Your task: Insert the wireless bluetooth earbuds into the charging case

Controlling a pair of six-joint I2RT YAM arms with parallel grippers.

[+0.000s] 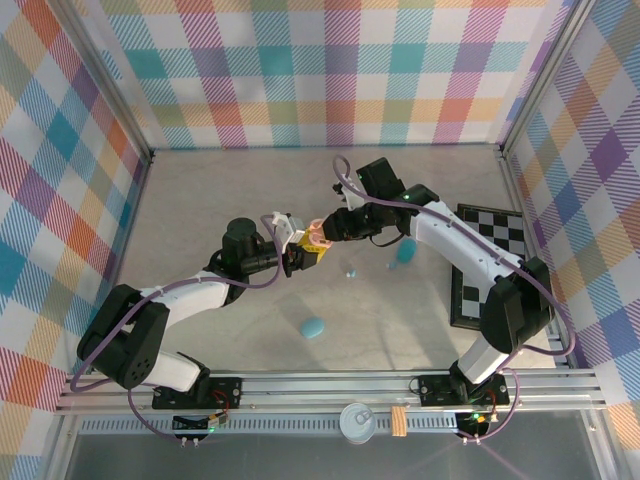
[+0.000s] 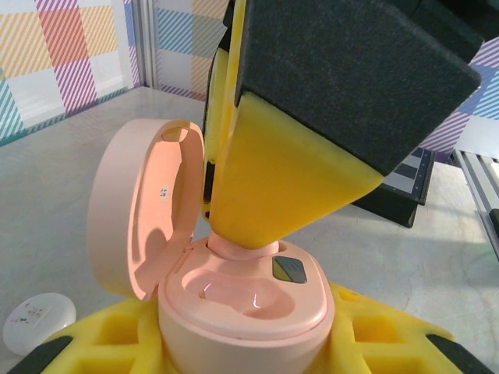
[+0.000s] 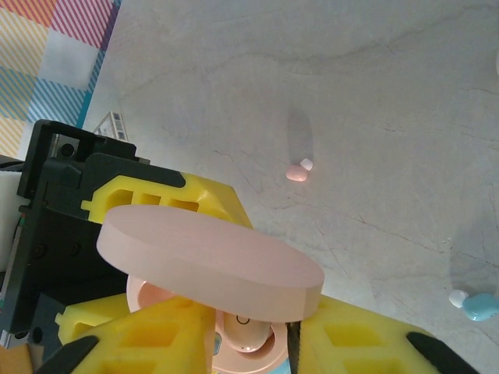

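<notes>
The pink charging case (image 2: 257, 312) stands open between the yellow fingers of my left gripper (image 2: 248, 354), which is shut on its body; its lid (image 2: 148, 210) is swung up to the left. A pink earbud (image 2: 238, 248) sits in the far socket, and the near socket (image 2: 234, 290) is empty. My right gripper (image 3: 253, 343) straddles that earbud (image 3: 251, 336) with a small gap on each side, and one yellow finger (image 2: 273, 187) rests just above it. From above, both grippers meet at the case (image 1: 316, 238). A second pink earbud (image 3: 299, 171) lies on the table.
A teal earbud (image 3: 475, 305) lies at the right, a teal case (image 1: 312, 328) near the front, and a white case (image 2: 39, 321) beside my left gripper. A checkerboard mat (image 1: 490, 255) covers the right side. Plaid walls (image 1: 330, 80) enclose the table.
</notes>
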